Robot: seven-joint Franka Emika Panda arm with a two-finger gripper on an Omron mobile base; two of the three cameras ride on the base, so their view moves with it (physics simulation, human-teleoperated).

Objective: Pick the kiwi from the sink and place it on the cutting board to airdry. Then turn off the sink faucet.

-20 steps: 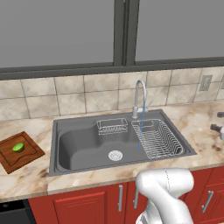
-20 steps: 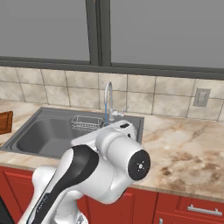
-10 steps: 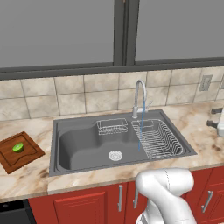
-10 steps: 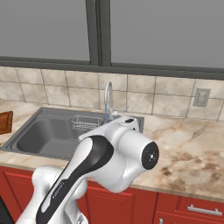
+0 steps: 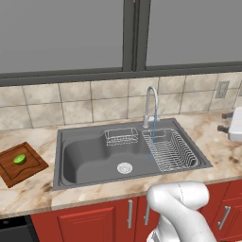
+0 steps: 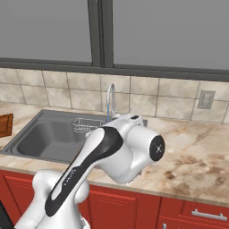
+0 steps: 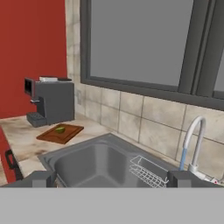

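Kiwi (image 5: 20, 159) sits on the cutting board (image 5: 33, 170), left of the sink (image 5: 85, 156), so only the running sink faucet (image 7: 192, 140) remains; it rises ahead and to the right of the claw (image 7: 111, 178), whose jaws stand wide apart, empty

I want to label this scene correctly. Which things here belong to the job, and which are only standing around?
Belong to the job:
- small bright green kiwi, lying on the square reddish-brown wooden cutting board
- dark grey metal sink
- slim silver gooseneck faucet, water running

Only standing around:
- dark grey coffee machine
- two wire racks
- wall socket
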